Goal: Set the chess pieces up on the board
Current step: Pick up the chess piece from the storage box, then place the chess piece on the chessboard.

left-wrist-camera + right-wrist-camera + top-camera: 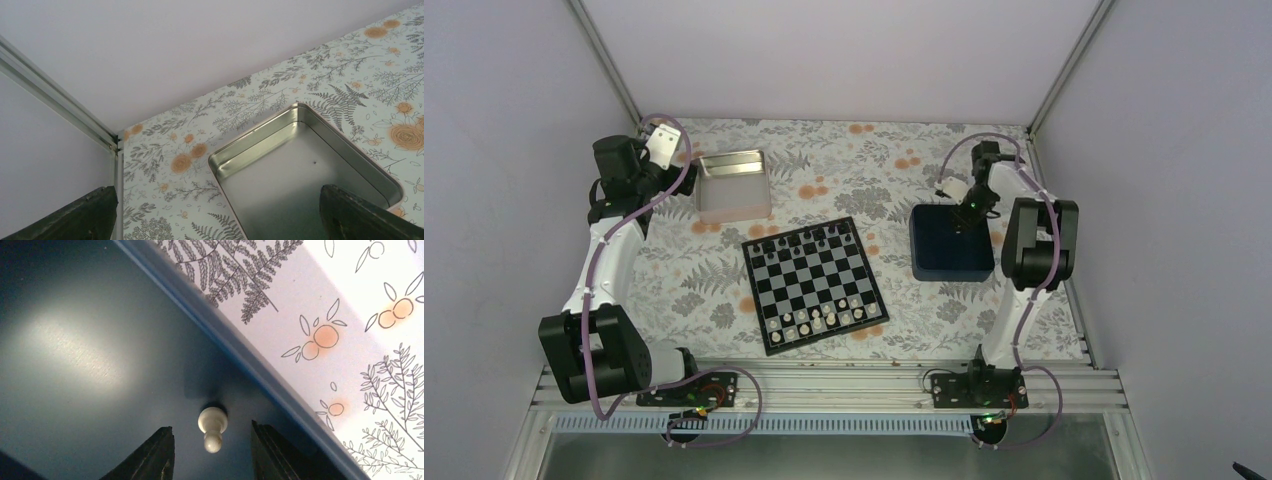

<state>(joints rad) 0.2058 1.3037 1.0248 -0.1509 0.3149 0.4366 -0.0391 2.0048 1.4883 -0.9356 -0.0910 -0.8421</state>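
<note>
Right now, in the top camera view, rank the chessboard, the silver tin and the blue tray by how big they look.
1. Chessboard, clearly the largest.
2. Blue tray and silver tin: nearly alike, too close to rank.

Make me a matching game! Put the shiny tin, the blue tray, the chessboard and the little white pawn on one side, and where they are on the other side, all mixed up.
Things
1. silver metal tin
2. dark blue rectangular tray
3. black and silvery-grey chessboard
4. tiny cream pawn

Places
A. middle of the flowery table
B. far left part of the table
C. right part of the table
D. inside the blue tray, close to its wall

Pairs: 1-B, 2-C, 3-A, 4-D
</note>
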